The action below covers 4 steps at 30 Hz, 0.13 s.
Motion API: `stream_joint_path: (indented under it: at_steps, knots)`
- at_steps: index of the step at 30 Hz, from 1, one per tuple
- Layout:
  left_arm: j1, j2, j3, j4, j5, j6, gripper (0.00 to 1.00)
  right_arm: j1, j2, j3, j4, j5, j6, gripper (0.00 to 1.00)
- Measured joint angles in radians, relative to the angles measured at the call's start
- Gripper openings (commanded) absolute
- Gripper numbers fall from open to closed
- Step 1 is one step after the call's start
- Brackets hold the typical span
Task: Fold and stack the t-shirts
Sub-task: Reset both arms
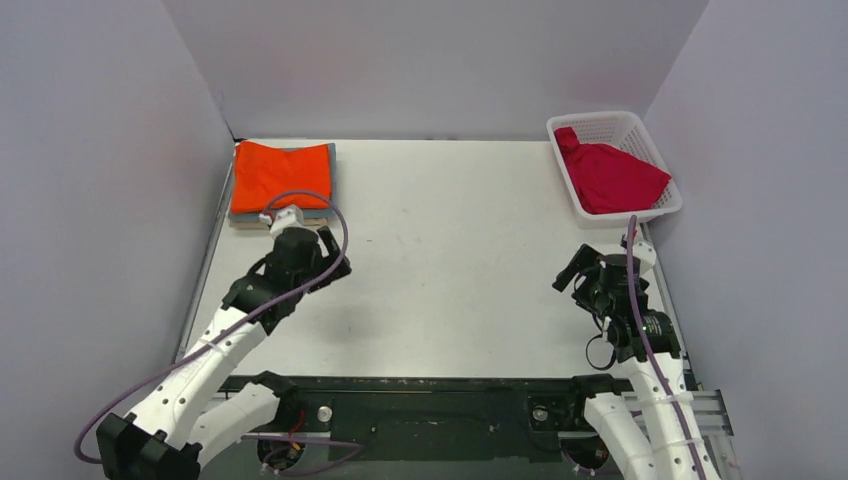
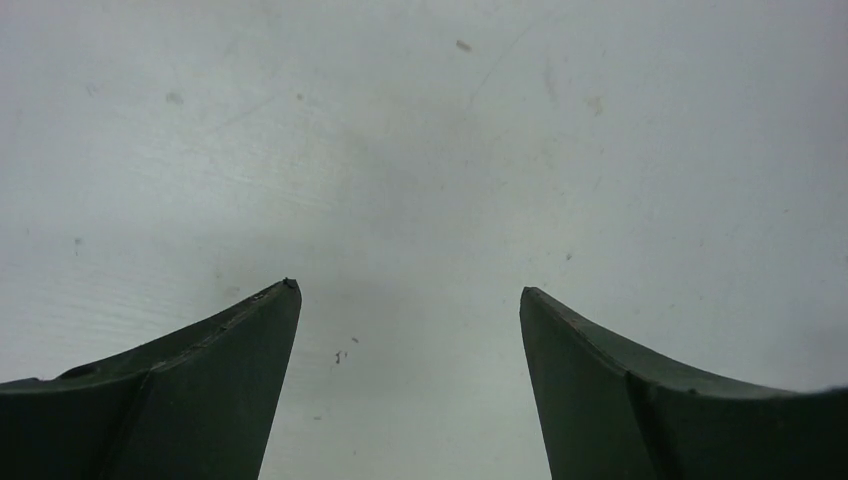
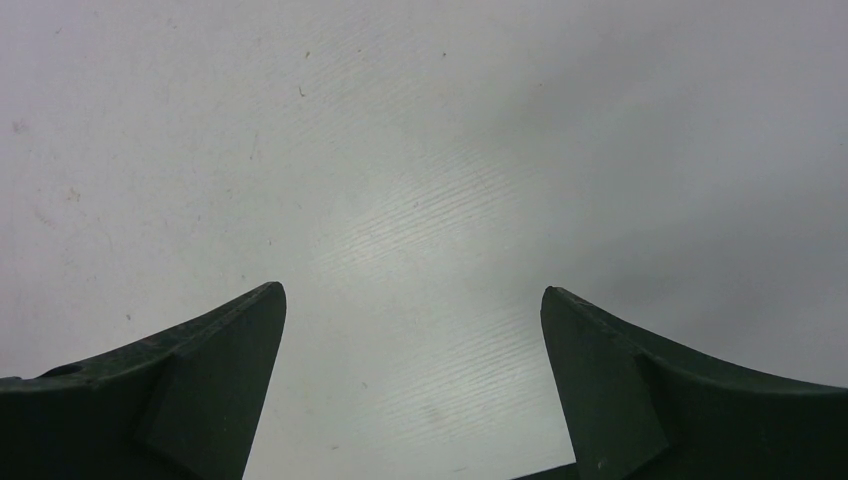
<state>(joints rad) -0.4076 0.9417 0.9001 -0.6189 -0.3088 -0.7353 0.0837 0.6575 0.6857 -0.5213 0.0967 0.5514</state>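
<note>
A folded orange t-shirt (image 1: pixel 280 176) tops a small stack at the table's far left; the edges of a teal-blue one (image 1: pixel 331 172) and a beige one (image 1: pixel 252 220) show beneath it. A crumpled crimson t-shirt (image 1: pixel 610 177) lies in the white basket (image 1: pixel 655 140) at the far right. My left gripper (image 1: pixel 330 250) hovers just in front of the stack, open and empty; its wrist view shows only bare table between the fingers (image 2: pixel 240 370). My right gripper (image 1: pixel 577 270) hangs in front of the basket, open, with nothing between its fingers (image 3: pixel 610 380).
Grey walls close in the white table (image 1: pixel 450 260) on three sides. The basket stands against the right wall. A dark rail (image 1: pixel 420 400) with both arm bases runs along the near edge. Purple cables loop around each arm.
</note>
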Motion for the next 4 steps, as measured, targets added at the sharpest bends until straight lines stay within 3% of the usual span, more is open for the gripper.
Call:
stream_joint_path:
  at_steps: [4]
  knots:
    - [-0.1, -0.035, -0.153, -0.018, -0.013, -0.067, 0.91, 0.0, -0.042, -0.047, 0.001, -0.002, 0.008, 0.93]
